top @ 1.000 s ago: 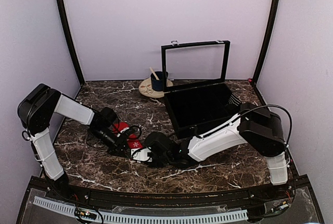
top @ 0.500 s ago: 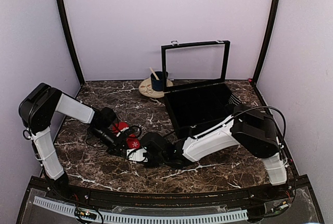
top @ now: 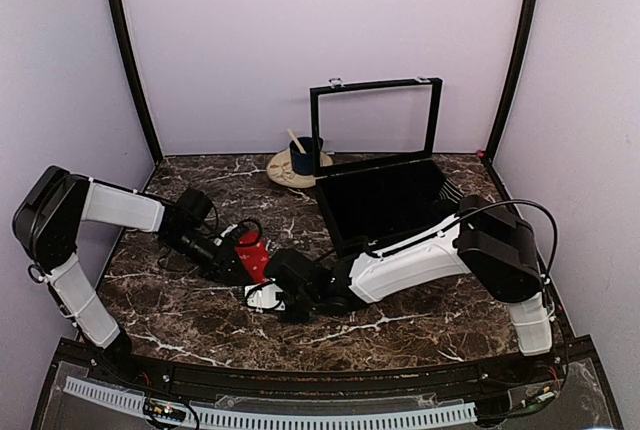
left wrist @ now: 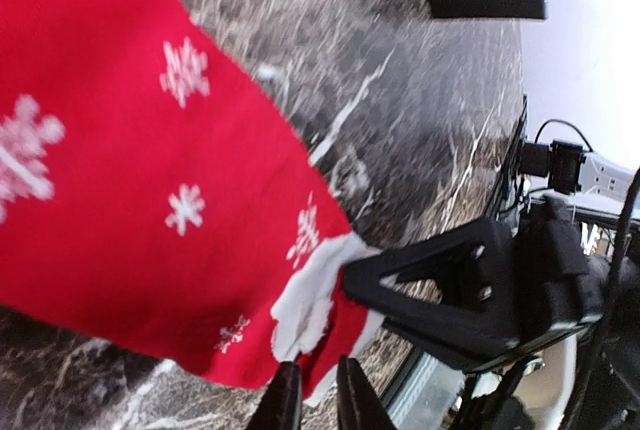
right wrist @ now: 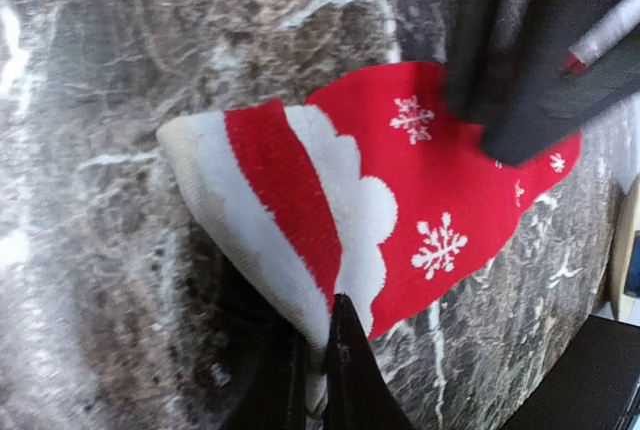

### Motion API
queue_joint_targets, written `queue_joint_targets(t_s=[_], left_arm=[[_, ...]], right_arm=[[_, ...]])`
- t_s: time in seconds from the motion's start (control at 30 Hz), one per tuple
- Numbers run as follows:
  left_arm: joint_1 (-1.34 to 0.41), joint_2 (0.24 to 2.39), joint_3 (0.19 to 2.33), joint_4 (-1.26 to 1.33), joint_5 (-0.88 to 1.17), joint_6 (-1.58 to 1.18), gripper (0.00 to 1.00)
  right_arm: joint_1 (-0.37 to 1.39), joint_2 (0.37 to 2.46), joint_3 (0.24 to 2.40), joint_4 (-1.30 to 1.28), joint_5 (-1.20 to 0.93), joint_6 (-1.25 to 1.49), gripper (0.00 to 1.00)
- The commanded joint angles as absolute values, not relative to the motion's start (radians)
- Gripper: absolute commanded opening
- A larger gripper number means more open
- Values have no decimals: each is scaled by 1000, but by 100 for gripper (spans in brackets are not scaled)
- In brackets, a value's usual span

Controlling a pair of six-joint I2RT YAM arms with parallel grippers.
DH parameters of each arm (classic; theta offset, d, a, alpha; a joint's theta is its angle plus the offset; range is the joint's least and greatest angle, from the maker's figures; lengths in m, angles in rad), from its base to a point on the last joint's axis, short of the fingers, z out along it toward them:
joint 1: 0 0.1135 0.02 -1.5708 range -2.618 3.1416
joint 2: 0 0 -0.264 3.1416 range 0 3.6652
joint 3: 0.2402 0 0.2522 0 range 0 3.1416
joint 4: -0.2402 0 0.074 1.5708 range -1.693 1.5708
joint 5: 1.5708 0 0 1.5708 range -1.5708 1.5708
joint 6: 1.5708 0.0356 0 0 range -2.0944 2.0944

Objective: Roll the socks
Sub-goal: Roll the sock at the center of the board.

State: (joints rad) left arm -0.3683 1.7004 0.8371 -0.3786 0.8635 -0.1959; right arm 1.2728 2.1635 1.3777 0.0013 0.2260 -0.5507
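Socks lie left of centre on your bench, long axis running near to far, white cuff toward the arm bases and red end pointing away. Your right pincer is pressed together on the cuff's edge. Your left pincer sits at the red edge, tips nearly together; you cannot tell whether it grips. Farther back, the black box stands lid-up, its dark inside unreadable. The blue mug holds a pale stick.
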Motion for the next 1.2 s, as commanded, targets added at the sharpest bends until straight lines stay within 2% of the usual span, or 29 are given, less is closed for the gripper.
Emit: queue_joint_targets(t_s=[0.0, 0.17, 0.47, 0.73, 0.87, 1.0, 1.17], left_arm=[[-364, 1572, 792, -265, 791, -291, 17], [-364, 1413, 688, -144, 663, -400, 20], [-381, 1077, 514, -94, 467, -541, 23], [-516, 885, 452, -164, 293, -621, 21], [-593, 796, 431, -198, 213, -666, 18], [-659, 705, 396, -200, 170, -692, 11], [-747, 668, 377, -165, 171, -676, 11]], right_arm=[[1283, 2165, 1483, -284, 133, -429, 3], [1275, 2236, 1700, -545, 1, -322, 3], [1234, 2314, 1880, -800, -202, -217, 3], [1169, 2373, 1974, -911, -377, -168, 4], [1148, 2393, 2025, -941, -445, -157, 5], [1129, 2407, 2061, -958, -487, -149, 6], [1118, 2432, 2097, -969, -538, -140, 7]])
